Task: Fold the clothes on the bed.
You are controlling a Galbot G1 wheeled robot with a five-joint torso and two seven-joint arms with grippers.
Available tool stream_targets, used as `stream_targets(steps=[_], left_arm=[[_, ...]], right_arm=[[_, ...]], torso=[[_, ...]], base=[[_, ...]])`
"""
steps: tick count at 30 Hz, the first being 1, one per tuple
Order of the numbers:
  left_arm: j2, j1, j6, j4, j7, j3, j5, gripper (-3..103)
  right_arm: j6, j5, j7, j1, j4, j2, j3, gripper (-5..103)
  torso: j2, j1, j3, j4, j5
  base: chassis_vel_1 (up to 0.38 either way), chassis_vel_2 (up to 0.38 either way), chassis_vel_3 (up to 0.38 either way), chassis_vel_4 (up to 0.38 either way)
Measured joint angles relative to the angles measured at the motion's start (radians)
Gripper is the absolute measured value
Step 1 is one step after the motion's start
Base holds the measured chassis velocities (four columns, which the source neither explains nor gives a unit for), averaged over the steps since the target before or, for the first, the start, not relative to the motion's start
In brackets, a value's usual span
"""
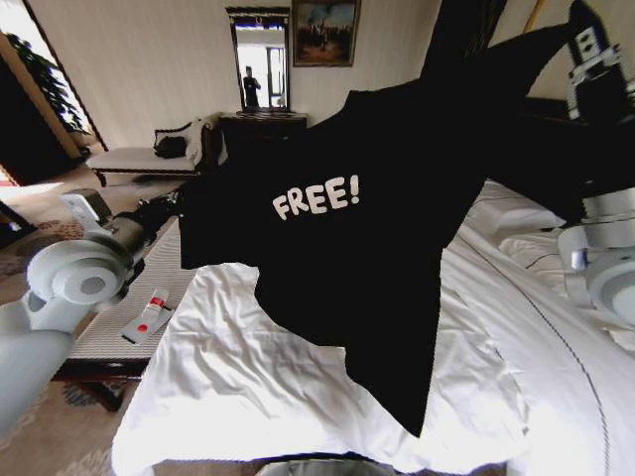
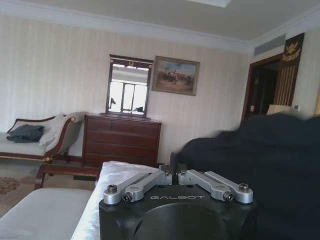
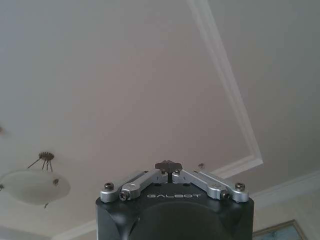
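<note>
The clothes, one black T-shirt (image 1: 377, 258) with white "FREE!" lettering, hang spread in the air above the bed (image 1: 228, 377), lettering toward me. My left gripper (image 1: 177, 206) is shut on the shirt's left edge at about chest height. My right gripper (image 1: 587, 40) is raised high at the upper right, shut on the shirt's other end. The shirt slopes down from right to left, and its lower point dangles over the white sheets. In the left wrist view the left gripper (image 2: 173, 174) sits closed against dark fabric (image 2: 270, 160). In the right wrist view the right gripper (image 3: 170, 166) pinches a small dark fold under the ceiling.
A white-cushioned bench (image 1: 119, 327) stands left of the bed with a small white-and-red tube (image 1: 149, 315) on it. Pillows (image 1: 536, 248) lie at the bed's right. A chaise (image 1: 149, 159) and a dark dresser (image 1: 263, 129) stand at the far wall.
</note>
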Motion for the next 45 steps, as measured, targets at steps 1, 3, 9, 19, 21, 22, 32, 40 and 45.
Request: stream_targets(steps=[1,3,9,19,21,22,32,40,45], left_arm=[[-0.009,0.004,-0.005,0.000,0.007,0.005,0.008,0],[-0.026,0.009,-0.013,0.003,0.012,0.014,0.019,0],[-0.041,0.002,-0.019,-0.008,0.021,0.035,0.014,0],[0.082,-0.029,-0.018,-0.033,0.037,0.058,-0.062,0],[0.100,-0.030,-0.016,-0.036,0.038,0.059,-0.065,0],[0.113,-0.025,-0.013,-0.038,0.038,0.057,-0.067,0],[-0.042,0.284,0.098,-0.138,-0.061,-0.023,-0.074,0],[-0.262,0.646,0.101,-0.242,-0.056,-0.056,0.060,0],[-0.287,0.671,0.090,-0.305,-0.051,-0.051,0.011,0]], right_arm=[[0.000,-0.019,-0.015,0.000,-0.014,0.029,-0.013,0],[0.000,-0.065,-0.045,0.000,-0.043,0.084,-0.041,0],[-0.005,-0.136,-0.073,0.014,-0.100,0.182,-0.128,0],[-0.033,-0.252,-0.047,0.056,-0.172,0.273,-0.366,0],[-0.034,-0.257,-0.043,0.056,-0.184,0.292,-0.391,0],[-0.035,-0.262,-0.038,0.056,-0.195,0.309,-0.411,0],[-0.038,-0.394,0.053,-0.072,-0.240,0.400,-0.477,0],[-0.048,-0.427,0.069,0.028,-0.339,0.397,-0.658,0],[-0.045,-0.443,0.064,0.070,-0.392,0.432,-0.723,0]], torso=[[0.000,0.000,0.000,0.0003,0.0008],[0.000,0.000,0.000,0.0006,0.0003],[0.000,0.000,0.000,0.0003,0.0003],[0.000,0.000,0.000,0.0006,0.0001],[0.000,0.000,0.000,0.0006,0.0006],[0.000,0.000,0.000,0.0005,0.0007],[0.000,0.000,0.000,-0.0011,0.0003],[0.000,0.000,0.000,0.0017,-0.0002],[0.000,0.000,0.000,0.0007,0.0005]], base=[[0.000,0.000,0.000,0.000],[0.000,0.000,0.000,0.000],[0.000,0.000,0.000,0.000],[0.000,0.000,0.000,0.000],[0.000,0.000,0.000,0.000],[0.000,0.000,0.000,0.000],[0.000,0.000,0.000,0.000],[0.000,0.000,0.000,0.000],[0.000,0.000,0.000,0.000]])
